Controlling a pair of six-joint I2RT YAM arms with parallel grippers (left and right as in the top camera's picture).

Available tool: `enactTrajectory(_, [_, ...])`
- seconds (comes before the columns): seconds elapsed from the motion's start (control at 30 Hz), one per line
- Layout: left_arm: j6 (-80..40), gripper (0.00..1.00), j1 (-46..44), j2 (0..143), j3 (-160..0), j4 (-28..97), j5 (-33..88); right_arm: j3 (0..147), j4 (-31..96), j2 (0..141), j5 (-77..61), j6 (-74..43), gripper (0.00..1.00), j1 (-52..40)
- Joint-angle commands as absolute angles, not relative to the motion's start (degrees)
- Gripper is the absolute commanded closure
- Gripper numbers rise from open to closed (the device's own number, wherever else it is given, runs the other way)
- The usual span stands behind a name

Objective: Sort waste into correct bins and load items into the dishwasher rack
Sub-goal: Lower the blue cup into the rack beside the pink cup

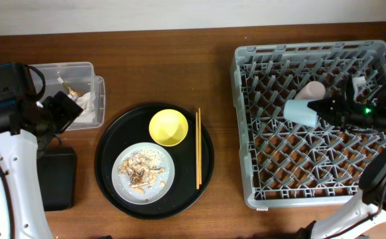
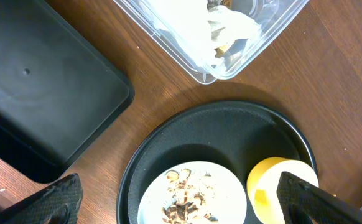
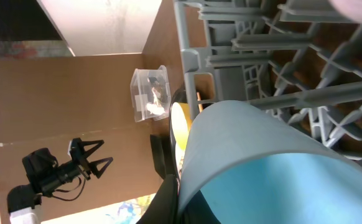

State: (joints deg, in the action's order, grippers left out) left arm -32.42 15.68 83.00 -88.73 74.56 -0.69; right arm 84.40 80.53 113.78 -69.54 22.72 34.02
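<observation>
Right jaws clenched on light-blue cup (image 1: 304, 111), held sideways over dishwasher rack (image 1: 239, 119) near pink cup (image 1: 312, 89); left jaws released beside clear box (image 1: 67, 64); advise seating cup mouth-down between pegs before letting go.

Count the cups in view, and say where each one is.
2. The light-blue cup is held by the right gripper over the dishwasher rack. The pink cup lies in the rack just beyond it. The rack's pegs could hide more.
</observation>
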Motion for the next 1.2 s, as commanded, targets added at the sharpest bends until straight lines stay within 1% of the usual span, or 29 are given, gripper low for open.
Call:
enactTrajectory(0.0, [-32.8, 0.01, 15.8, 83.0, -88.9, 74.7, -0.9, 83.8, 80.4, 115.7, -71.1, 23.6, 0.96, 33.8])
enactTrajectory(0.13, [-32.8, 0.01, 15.8, 83.0, -88.9, 74.7, -0.9, 83.8, 80.0, 117.3, -69.8, 23.6, 0.96, 33.8])
enactTrajectory(0.3, [-32.8, 0.01, 15.8, 83.0, -88.9, 74.7, -0.9, 83.8, 80.0, 119.0, -64.0, 23.5, 0.96, 33.8])
enactTrajectory(0.47, [-32.8, 0.01, 15.8, 83.0, -88.9, 74.7, -0.9, 84.5, 79.4, 119.0, -53.0, 17.5, 0.96, 35.6])
enactTrajectory(0.67, [-32.8, 0.01, 15.8, 83.0, -88.9, 74.7, -0.9, 87.2, 80.2, 118.7, -45.5, 14.0, 0.96, 39.9])
enactTrajectory(0.73, [-32.8, 0.01, 15.8, 83.0, -88.9, 74.7, -0.9, 87.3, 80.8, 118.6, -45.4, 14.0, 0.95, 40.6])
enactTrajectory(0.77, [-32.8, 0.01, 15.8, 83.0, -88.9, 74.7, -0.9, 87.2, 80.7, 118.6, -45.4, 14.0, 0.92, 40.6])
enactTrajectory(0.87, [-32.8, 0.01, 15.8, 83.0, -88.9, 74.7, -0.9, 87.2, 81.1, 118.6, -47.4, 14.2, 0.96, 40.5])
enactTrajectory(1.03, [-32.8, 0.00, 15.8, 83.0, -88.9, 74.7, -0.9, 87.2, 87.6, 118.6, -61.9, 25.0, 0.96, 40.5])
enactTrajectory(1.17, [-32.8, 0.01, 15.8, 83.0, -88.9, 74.7, -0.9, 87.2, 91.5, 118.6, -62.9, 30.1, 0.96, 38.9])
